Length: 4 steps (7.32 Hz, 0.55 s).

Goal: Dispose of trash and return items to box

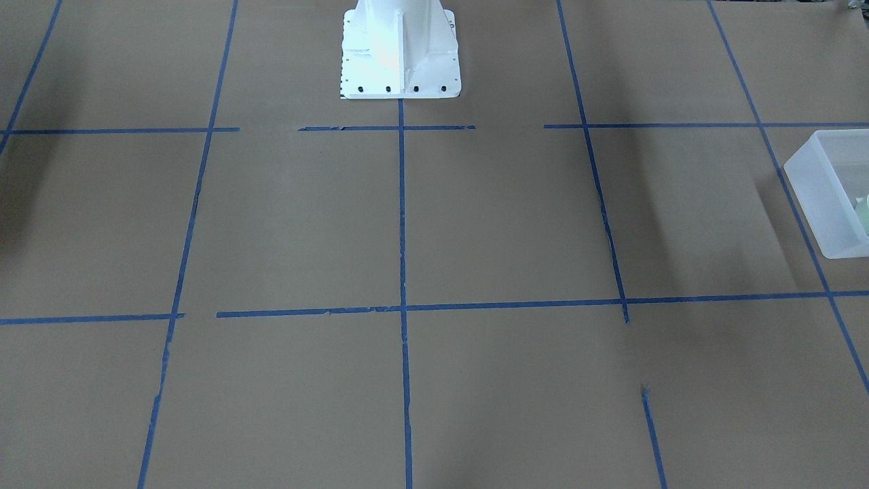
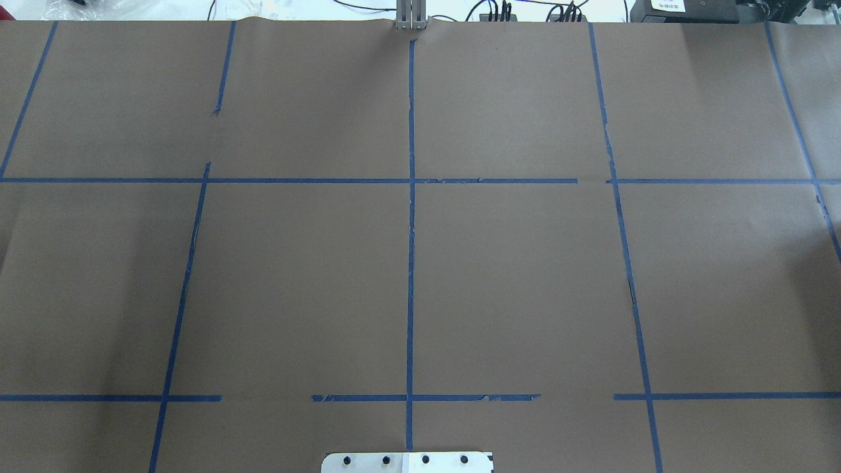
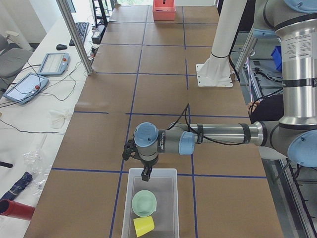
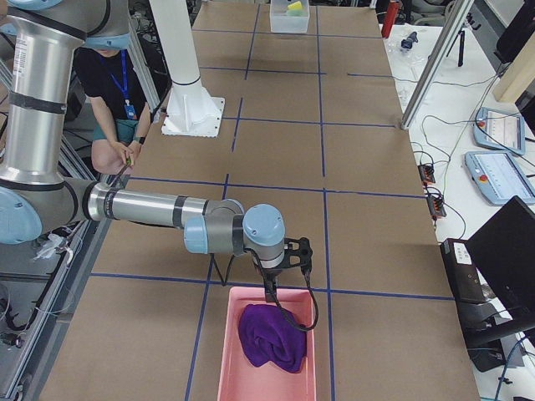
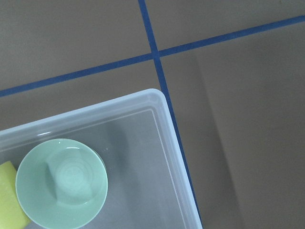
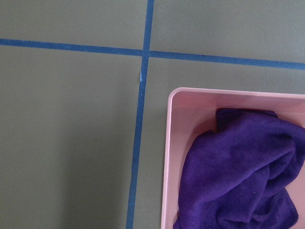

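Maybe the biggest risk was a bump. The left claw (image 3: 146, 173) hung just over the near rim of the see-through frosted white plastic box (image 3: 168, 171), so a drop straight down could have hit that rim and pushed the box along the brown paper worktop (image 2: 525, 263). The small pale mint-green round plastic bowl (image 5: 62, 183) sat inside the box, just beside a yellow plastic cup (image 3: 143, 226). I could not tell if they touched, but a clumsy dip could have knocked either one over. The right claw (image 4: 269, 291) hung over the rim of a pink plastic tray (image 4: 224, 355) with a crumpled purple cloth (image 4: 272, 336) in it, and the cloth could have snagged on the claw. I could not tell whether either claw was wide or narrow. Counted, I saw one bowl, one cup, one box, one tray, one cloth and two claws.
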Motion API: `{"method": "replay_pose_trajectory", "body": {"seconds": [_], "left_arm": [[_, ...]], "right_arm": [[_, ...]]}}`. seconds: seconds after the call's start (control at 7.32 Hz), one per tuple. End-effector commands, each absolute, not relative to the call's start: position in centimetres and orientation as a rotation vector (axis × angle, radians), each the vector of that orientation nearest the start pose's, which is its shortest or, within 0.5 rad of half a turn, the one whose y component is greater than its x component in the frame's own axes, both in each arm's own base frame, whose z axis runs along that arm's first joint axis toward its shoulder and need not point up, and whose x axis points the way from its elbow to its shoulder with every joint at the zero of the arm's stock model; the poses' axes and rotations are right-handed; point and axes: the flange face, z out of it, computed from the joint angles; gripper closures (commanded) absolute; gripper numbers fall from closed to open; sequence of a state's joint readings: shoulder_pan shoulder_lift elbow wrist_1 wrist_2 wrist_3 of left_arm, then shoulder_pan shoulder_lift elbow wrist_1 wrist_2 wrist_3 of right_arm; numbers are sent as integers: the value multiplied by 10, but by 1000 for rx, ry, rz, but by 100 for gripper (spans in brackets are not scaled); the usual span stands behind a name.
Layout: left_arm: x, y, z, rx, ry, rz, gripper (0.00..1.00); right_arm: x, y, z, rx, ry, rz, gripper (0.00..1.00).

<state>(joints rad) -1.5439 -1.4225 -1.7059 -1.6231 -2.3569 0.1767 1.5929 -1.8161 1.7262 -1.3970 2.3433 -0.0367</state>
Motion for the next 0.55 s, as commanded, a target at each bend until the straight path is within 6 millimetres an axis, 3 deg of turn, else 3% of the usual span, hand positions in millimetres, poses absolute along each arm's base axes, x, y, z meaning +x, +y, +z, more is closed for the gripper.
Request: {"method": "replay_pose_trajectory", "body": {"seconds": [0.0, 0.41], "left_arm": [[-58, -440, 627, 145, 774, 214, 0], [-58, -436, 636, 126, 776, 205, 0]], "right_arm": [[72, -382, 678, 114, -768, -54, 0], [70, -377, 683, 101, -770, -57, 0]]}}
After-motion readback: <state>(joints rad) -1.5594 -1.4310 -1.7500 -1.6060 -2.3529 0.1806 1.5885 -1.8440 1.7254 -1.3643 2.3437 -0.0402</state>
